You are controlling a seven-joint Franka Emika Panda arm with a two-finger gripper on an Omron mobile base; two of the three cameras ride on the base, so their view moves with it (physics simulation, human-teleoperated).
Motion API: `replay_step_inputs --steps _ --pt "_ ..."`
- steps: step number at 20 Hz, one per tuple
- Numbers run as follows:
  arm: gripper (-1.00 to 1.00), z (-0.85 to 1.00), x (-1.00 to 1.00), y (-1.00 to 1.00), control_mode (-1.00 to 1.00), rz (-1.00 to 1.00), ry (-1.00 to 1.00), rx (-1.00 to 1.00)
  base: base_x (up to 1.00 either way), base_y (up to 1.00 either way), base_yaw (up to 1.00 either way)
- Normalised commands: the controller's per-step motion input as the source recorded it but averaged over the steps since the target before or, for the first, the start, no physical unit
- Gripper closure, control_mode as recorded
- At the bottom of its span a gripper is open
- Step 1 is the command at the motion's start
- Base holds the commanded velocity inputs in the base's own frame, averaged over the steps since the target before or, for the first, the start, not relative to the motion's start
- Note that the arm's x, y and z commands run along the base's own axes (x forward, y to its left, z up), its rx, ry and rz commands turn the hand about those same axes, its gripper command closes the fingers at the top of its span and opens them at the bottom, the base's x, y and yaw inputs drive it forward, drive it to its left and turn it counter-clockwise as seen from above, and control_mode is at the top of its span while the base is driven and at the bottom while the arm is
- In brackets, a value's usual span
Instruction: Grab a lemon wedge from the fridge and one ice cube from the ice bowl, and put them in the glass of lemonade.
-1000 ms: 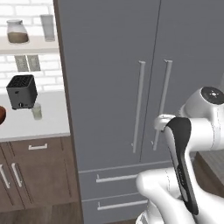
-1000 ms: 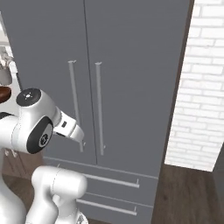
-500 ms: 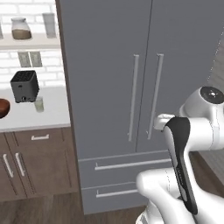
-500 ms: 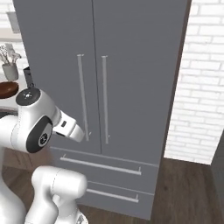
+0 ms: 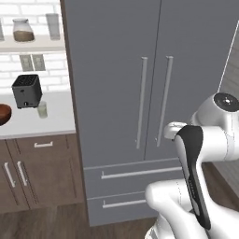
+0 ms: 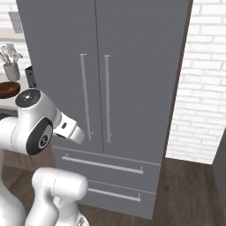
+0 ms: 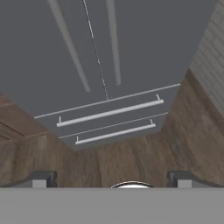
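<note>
At the far left of my left base view the wooden ice bowl (image 5: 3, 114) sits at the left edge of the white counter (image 5: 51, 122), cut off by the frame. Just right of it stands the black toaster (image 5: 26, 90) near the back wall, and beside the toaster's right front corner is the small glass of lemonade (image 5: 42, 109), upright, close to the toaster but not touching it that I can tell. Above them a shelf (image 5: 32, 45) carries a jar (image 5: 23, 30) with something brown inside and a taller clear glass (image 5: 53, 26). Below the counter are brown cabinets (image 5: 37, 175) with short silver pulls. Right of the counter's end rises the fridge (image 5: 121, 70), grey, both doors closed, its two long thin handles (image 5: 141, 101) running side by side along the middle seam, and two drawers (image 5: 133, 173) beneath, each with a long bar. I cannot see the lemon wedge; the fridge doors are shut. In the right base view the same fridge (image 6: 132, 66) fills the middle, the ice bowl (image 6: 9, 89) and a grey utensil cup (image 6: 11, 70) lie at the left, and a white brick wall (image 6: 201, 79) stands to the right. In my hand view my pincer (image 7: 111, 180) is spread wide with nothing between the fingertips (image 7: 41, 179), aimed down at the fridge drawers (image 7: 109, 113) and the wooden floor (image 7: 131, 157) before them, well apart from both.
</note>
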Motion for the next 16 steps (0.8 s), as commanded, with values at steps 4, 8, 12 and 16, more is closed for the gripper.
replay_step_inputs --steps 4,8,12,16 --pt "-1.00 0.00 0.00 0.00 1.00 0.00 0.00 0.00 -0.03 0.37 -0.08" --pt "-1.00 0.00 0.00 0.00 1.00 0.00 0.00 0.00 -0.29 0.26 -0.08" --pt "-1.00 0.00 0.00 0.00 1.00 0.00 0.00 0.00 -0.53 0.00 -0.02" --pt "-1.00 0.00 0.00 0.00 1.00 0.00 0.00 0.00 -0.39 -0.11 0.00"
